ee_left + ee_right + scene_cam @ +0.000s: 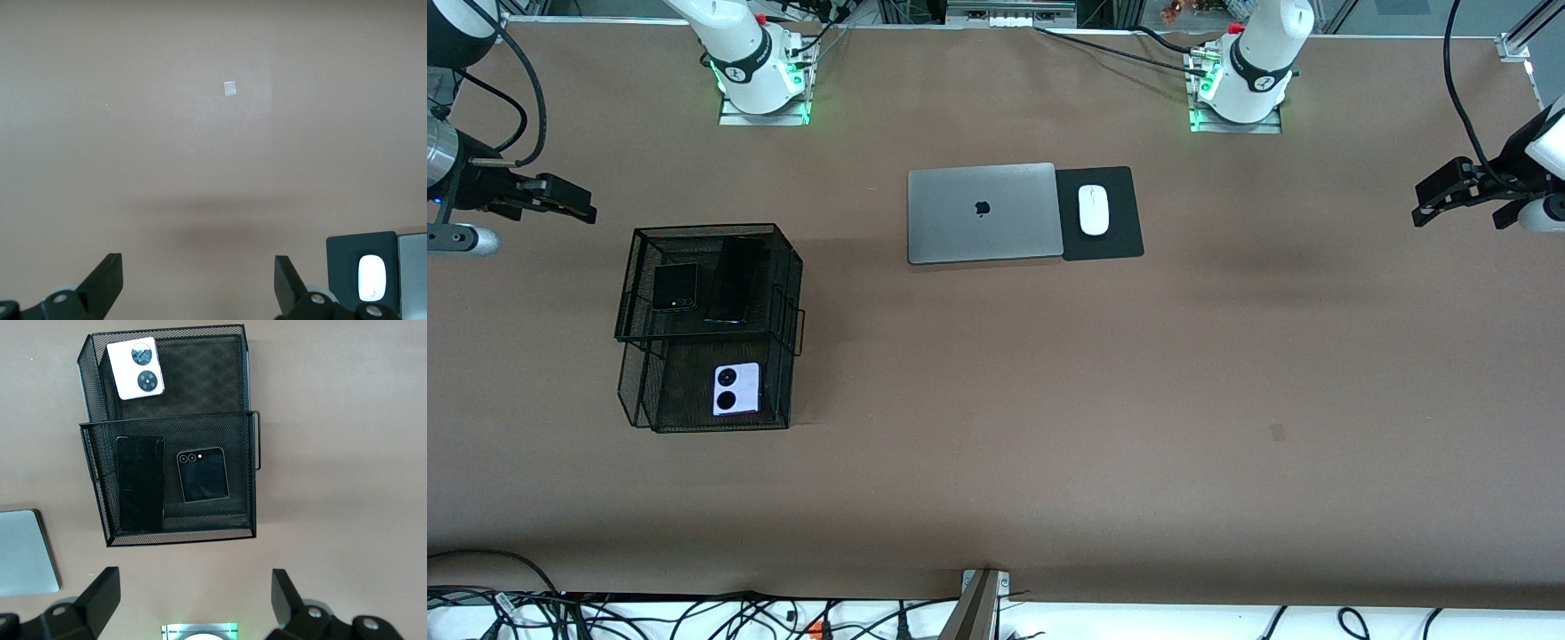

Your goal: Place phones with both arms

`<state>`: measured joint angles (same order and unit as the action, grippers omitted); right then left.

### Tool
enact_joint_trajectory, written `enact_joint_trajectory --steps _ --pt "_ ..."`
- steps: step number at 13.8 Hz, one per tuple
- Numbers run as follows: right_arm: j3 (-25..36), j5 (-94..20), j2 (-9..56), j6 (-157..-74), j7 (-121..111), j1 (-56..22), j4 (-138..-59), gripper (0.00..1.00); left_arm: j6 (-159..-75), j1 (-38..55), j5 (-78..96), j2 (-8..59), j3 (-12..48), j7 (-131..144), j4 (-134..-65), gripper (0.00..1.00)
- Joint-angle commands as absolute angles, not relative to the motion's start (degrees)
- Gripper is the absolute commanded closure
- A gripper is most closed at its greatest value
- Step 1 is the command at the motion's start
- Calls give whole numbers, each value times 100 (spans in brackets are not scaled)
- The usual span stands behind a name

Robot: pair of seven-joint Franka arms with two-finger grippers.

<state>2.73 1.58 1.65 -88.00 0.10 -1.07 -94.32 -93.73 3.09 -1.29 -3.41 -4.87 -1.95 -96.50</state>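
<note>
A black wire two-tier basket (796, 307) stands toward the right arm's end of the table. Its upper tier holds the long black phone (734, 280) and the small folded black phone (674, 286). Its lower tier, nearer the front camera, holds the lilac-white phone (736, 389). All three also show in the right wrist view: long black phone (140, 483), folded black phone (202, 475), lilac-white phone (135, 368). My right gripper (560, 200) (193, 593) is open and empty, up in the air off the basket. My left gripper (1449, 191) (198, 277) is open and empty over bare table at the left arm's end.
A shut silver laptop (981, 213) lies mid-table toward the robots' bases, with a white mouse (1093, 210) on a black pad (1120, 240) beside it. The mouse (372, 277) shows in the left wrist view. A small grey patch (230, 88) marks the table.
</note>
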Motion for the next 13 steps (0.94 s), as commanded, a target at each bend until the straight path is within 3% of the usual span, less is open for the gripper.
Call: enact_joint_trajectory --steps 1,13 --pt "149 220 97 -8684 114 18 -9395 0 -9334 281 35 -326 -510 -290 -9563 0" --pt "176 185 141 -8886 132 18 -9395 0 -9308 281 26 -290 -510 -281 -9501 0"
